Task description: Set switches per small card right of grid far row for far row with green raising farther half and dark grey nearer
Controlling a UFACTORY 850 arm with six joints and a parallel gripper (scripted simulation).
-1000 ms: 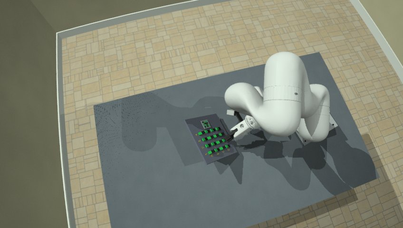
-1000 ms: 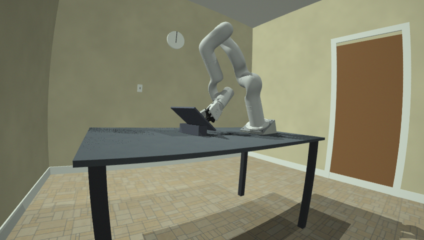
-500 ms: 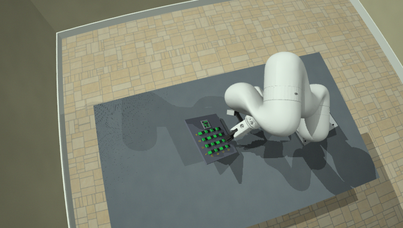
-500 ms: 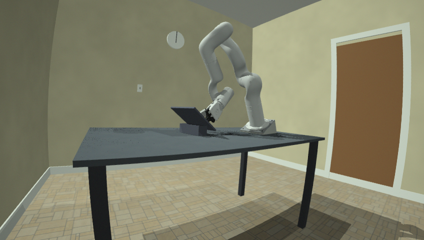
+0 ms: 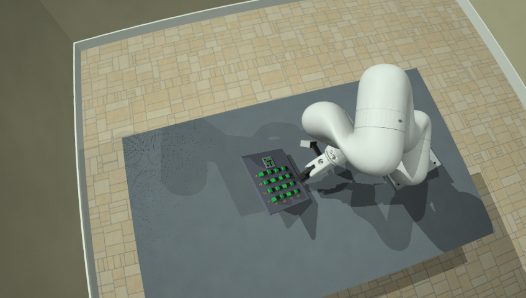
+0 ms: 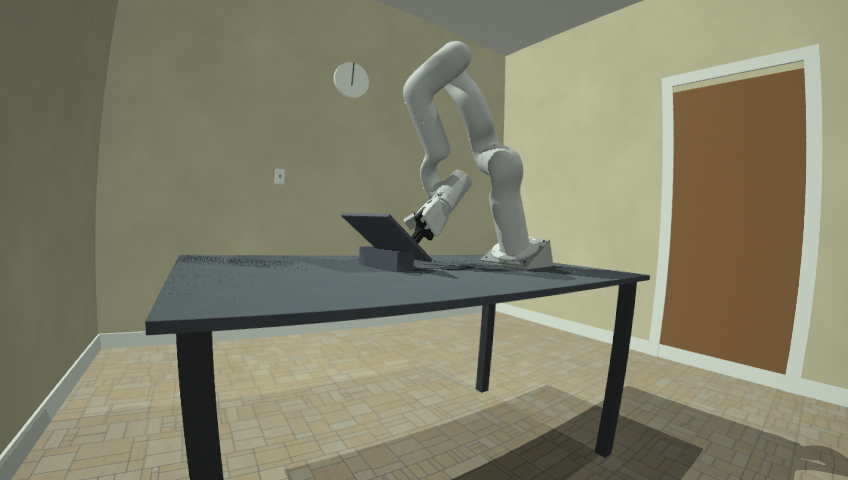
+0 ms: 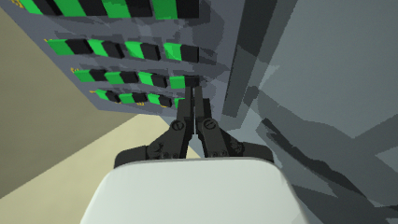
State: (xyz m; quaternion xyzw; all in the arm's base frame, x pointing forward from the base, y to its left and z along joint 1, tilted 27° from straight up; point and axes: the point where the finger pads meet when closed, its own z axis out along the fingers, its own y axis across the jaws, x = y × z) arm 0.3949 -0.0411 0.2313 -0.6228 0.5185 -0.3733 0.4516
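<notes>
A tilted dark panel [image 5: 276, 182] on the table carries a grid of rocker switches [image 7: 126, 51], each with a green half and a dark grey half. The small card [image 5: 268, 161] lies on the panel beside the grid; its squares are too small to read. My gripper [image 5: 303, 175] is shut and empty at the panel's edge nearest the arm. In the wrist view its fingertips [image 7: 192, 90] rest at the dark half of the nearest switch [image 7: 184, 82] in one of the middle lines. The side view shows the gripper [image 6: 420, 236] low against the panel's lower end [image 6: 386, 233].
The panel leans on a grey block [image 6: 385, 258]. A dark strip [image 7: 243, 70] of shadow runs along the panel's near edge. The arm's base [image 5: 413, 173] is bolted to the table behind the gripper.
</notes>
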